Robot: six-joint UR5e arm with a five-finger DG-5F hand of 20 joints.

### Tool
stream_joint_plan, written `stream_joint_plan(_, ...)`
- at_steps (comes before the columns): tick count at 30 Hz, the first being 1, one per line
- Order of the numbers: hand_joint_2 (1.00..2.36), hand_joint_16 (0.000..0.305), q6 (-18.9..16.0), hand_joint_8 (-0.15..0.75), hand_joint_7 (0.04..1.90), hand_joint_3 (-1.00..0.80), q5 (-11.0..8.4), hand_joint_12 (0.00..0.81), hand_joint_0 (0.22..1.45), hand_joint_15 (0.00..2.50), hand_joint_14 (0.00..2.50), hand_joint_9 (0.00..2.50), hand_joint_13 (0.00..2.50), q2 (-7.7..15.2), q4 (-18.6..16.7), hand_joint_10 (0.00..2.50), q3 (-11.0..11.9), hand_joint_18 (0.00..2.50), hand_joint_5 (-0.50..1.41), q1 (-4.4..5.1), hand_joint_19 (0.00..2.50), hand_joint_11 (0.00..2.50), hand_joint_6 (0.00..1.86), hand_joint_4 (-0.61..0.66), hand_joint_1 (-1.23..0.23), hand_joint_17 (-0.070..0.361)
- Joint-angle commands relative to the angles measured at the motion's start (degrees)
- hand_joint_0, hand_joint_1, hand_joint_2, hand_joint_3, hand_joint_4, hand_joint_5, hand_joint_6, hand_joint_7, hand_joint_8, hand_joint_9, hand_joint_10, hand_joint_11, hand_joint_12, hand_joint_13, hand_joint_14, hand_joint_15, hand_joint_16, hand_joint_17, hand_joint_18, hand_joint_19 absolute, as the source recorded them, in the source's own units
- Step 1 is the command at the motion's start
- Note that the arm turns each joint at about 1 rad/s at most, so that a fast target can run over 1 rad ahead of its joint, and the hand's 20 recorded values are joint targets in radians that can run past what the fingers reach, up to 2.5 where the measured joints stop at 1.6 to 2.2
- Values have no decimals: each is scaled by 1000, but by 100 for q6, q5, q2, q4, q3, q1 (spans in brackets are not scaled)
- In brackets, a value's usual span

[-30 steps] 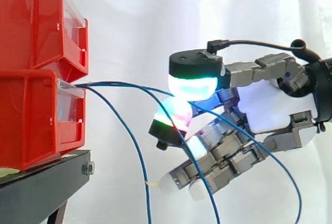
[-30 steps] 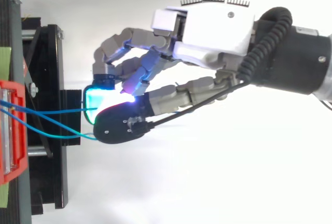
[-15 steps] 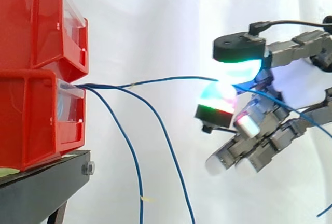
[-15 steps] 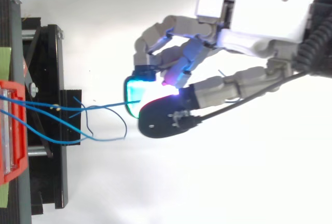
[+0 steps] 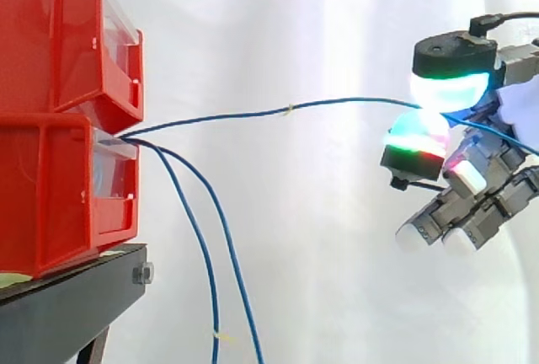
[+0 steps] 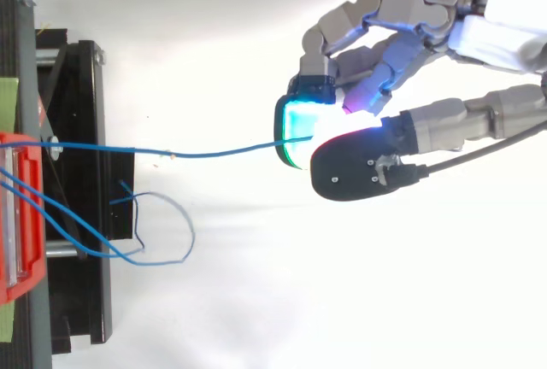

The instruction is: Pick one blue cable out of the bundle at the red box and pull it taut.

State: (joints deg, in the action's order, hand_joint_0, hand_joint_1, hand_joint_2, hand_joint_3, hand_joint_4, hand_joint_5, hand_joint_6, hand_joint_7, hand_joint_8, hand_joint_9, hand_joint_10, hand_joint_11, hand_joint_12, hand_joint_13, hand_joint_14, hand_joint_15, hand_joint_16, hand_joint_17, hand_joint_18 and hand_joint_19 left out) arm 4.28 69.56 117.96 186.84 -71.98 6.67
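Observation:
Stacked red bins [image 5: 59, 120] stand at the left on a black stand [image 5: 67, 301]; from above the lower bin [image 6: 19, 215] shows at the left edge. A blue cable [image 5: 286, 110] runs from the lower bin's mouth nearly straight across to my hand [image 5: 476, 162], which is at the right. In the top view this cable [image 6: 205, 150] ends between the glowing pads of my hand [image 6: 410, 70]. The thumb and a finger pinch it. Two other blue cables [image 5: 206, 238] hang slack from the bin and loop [image 6: 162, 232] beside the stand.
A white curtain [image 5: 278, 27] hangs behind everything. A green patch [image 6: 7, 96] lies on the stand's left part. Open space lies between the bins and my hand.
My hand has moved right, away from the bins, with one blue cable pinched. That cable has risen and straightened, while the other two have dropped free and hang slack.

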Motion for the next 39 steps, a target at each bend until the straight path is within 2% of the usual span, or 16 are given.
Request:
stream_joint_plan(1,1022,55,3,337,1118,-32,-13,367,597,150,6,1056,530,-1,-69,13,-9,573,-94,0,206,571,840,-43,-854,124)
stream_joint_plan(7,1023,55,196,333,1110,-40,-13,366,597,144,6,1035,518,-1,-376,12,-9,563,-97,0,209,564,842,-49,-849,123)
stream_joint_plan(8,1022,55,363,333,1109,-40,-4,365,597,151,7,1033,518,-10,-605,15,-9,563,-97,0,209,565,842,-49,-849,123)
stream_joint_plan(11,1022,55,451,333,1108,-36,-4,366,596,147,5,1032,516,-1,-737,15,-9,560,-97,0,210,566,842,-54,-848,123)
stream_joint_plan(39,1020,54,460,334,1073,-33,-13,363,603,98,4,1005,509,-1,-754,10,-9,560,-95,-17,172,487,845,-55,-854,122)
